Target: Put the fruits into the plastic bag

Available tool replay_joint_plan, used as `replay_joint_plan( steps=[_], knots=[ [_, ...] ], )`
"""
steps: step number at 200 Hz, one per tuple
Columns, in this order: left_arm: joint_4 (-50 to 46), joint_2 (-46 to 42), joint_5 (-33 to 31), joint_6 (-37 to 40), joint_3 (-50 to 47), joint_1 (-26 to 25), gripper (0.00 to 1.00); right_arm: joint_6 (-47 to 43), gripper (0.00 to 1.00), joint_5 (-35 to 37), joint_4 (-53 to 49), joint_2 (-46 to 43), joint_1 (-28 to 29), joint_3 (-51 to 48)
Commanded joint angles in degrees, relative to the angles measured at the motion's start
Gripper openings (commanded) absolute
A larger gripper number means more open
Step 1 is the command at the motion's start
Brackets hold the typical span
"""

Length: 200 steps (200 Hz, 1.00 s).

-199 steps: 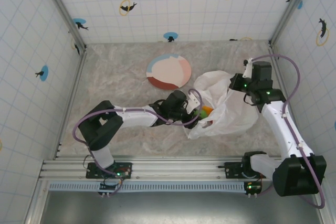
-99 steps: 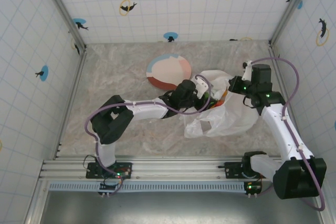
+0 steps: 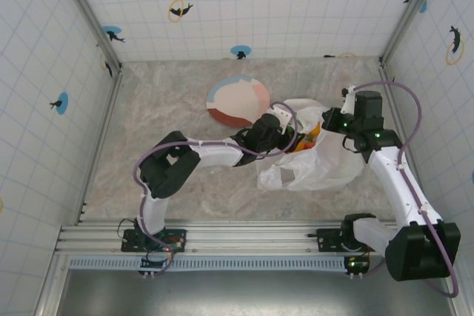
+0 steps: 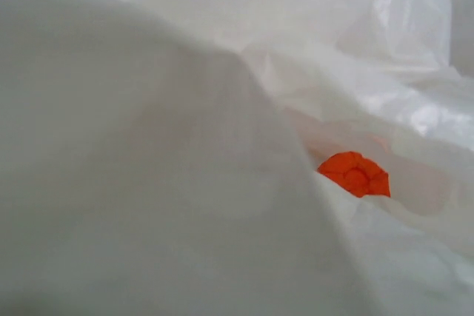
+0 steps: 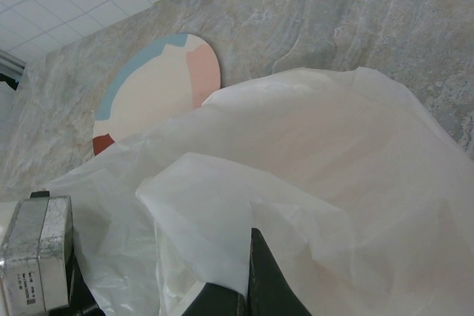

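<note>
Now, right gripper [image 5: 249, 260] first: its dark fingers are pinched together on a fold of the plastic bag [image 5: 318, 183], holding the film up at the bag's right-hand side. Across from it, the left gripper [image 3: 289, 131] is pushed into the bag's mouth from the left. With white film draped over it, I can't tell whether its jaws are apart or together. Inside, from the left wrist, one orange fruit [image 4: 355, 174] lies among the folds, and from above a patch of orange and red shows at the opening. The bag slumps on the marbled worktop [image 3: 163, 123], its upper-left edge just beside the round plate [image 3: 238, 100].
</note>
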Motion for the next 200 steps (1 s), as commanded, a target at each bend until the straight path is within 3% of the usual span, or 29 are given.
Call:
replay_joint_plan(
  steps=[1, 44, 69, 113, 200],
  knots=[
    [1.21, 2.38, 1.68, -2.31, 2.77, -0.15, 0.62, 0.14, 0.00, -0.35, 1.98, 0.39, 0.31, -1.44],
    [1.20, 6.18, 3.13, -3.43, 7.26, -0.20, 0.64, -0.03, 0.00, -0.19, 1.90, 0.43, 0.27, -1.44],
    [0.72, 6.39, 3.01, -3.02, 8.33, -0.23, 0.73, -0.37, 0.00, -0.09, 1.68, 0.61, 0.33, -1.10],
    [-0.82, 2.32, 1.16, -0.27, 6.40, -0.20, 0.87, -0.74, 0.00, -0.01, 1.51, 1.00, 0.03, -0.81],
    [-1.31, -9.95, 2.57, 1.49, -6.24, 0.50, 0.93, -1.96, 0.00, 0.46, 0.68, 0.53, -1.42, -1.20]
  ],
)
